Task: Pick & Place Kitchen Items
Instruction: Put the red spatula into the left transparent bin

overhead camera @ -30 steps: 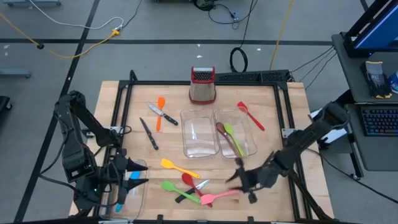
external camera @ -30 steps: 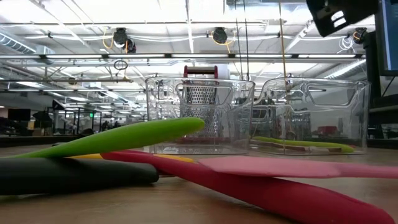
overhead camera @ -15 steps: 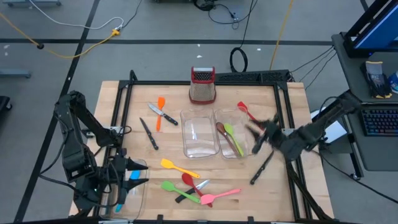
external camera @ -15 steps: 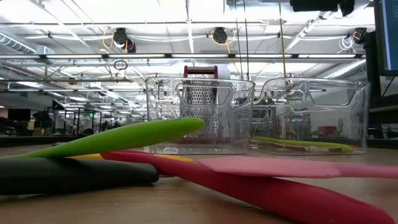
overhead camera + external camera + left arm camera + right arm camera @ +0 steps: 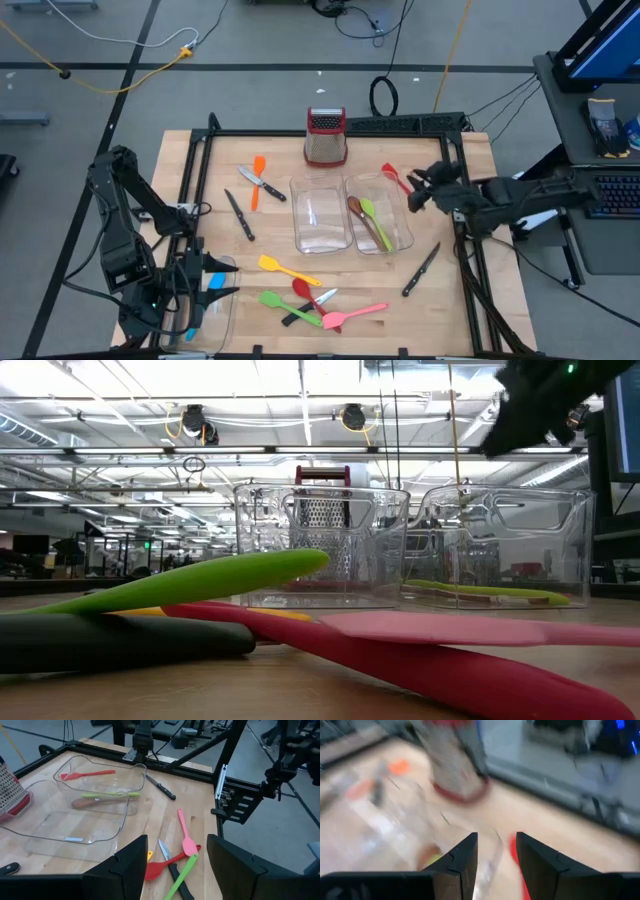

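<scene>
Right gripper (image 5: 414, 190): fingers apart, holding nothing, above the red plastic spatula (image 5: 403, 186) near the worktop's right edge.
Left gripper (image 5: 222, 280): released, empty, waiting at the front-left corner.
Black-handled steel knife (image 5: 421, 270): on the wooden worktop (image 5: 470, 320), front-right.
Green spoon (image 5: 374, 222): inside the right clear plastic tray (image 5: 404, 225).

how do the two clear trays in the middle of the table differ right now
The left clear plastic rectangular tray holds no utensils; the right clear plastic rectangular tray holds a green spoon and a brown spoon. The left tray lies nearer the metal grater with the red top; the right tray lies nearer the right gripper, hovering beside it. Both are transparent, similar in shape, and sit side by side.
</scene>
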Controlling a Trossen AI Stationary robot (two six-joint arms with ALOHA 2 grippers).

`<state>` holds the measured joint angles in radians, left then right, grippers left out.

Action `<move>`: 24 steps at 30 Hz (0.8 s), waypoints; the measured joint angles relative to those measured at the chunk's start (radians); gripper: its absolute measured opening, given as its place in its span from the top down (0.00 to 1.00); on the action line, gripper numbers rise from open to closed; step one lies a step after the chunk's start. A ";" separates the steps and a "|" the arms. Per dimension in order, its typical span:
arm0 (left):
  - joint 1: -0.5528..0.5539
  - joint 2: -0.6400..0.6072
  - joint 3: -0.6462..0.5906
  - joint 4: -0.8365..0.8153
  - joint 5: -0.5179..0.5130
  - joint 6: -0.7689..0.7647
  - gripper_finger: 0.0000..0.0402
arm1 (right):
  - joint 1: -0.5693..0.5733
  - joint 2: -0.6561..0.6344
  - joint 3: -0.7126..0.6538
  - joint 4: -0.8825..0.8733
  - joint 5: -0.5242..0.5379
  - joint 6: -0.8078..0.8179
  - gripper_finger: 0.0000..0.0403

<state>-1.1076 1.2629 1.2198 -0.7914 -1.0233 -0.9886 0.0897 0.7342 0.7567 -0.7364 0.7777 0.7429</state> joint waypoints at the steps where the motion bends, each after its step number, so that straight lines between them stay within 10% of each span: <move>1: 0.000 0.000 0.000 0.000 0.000 0.000 0.48 | -0.030 0.012 0.000 -0.044 -0.023 0.034 0.69; 24: 0.000 0.000 0.000 -0.002 0.030 0.086 0.48 | -0.471 0.305 0.000 -0.256 -0.454 0.053 0.69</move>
<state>-1.1076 1.2625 1.2198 -0.7929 -0.9928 -0.9031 -0.3810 1.0391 0.7567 -0.9928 0.3235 0.7959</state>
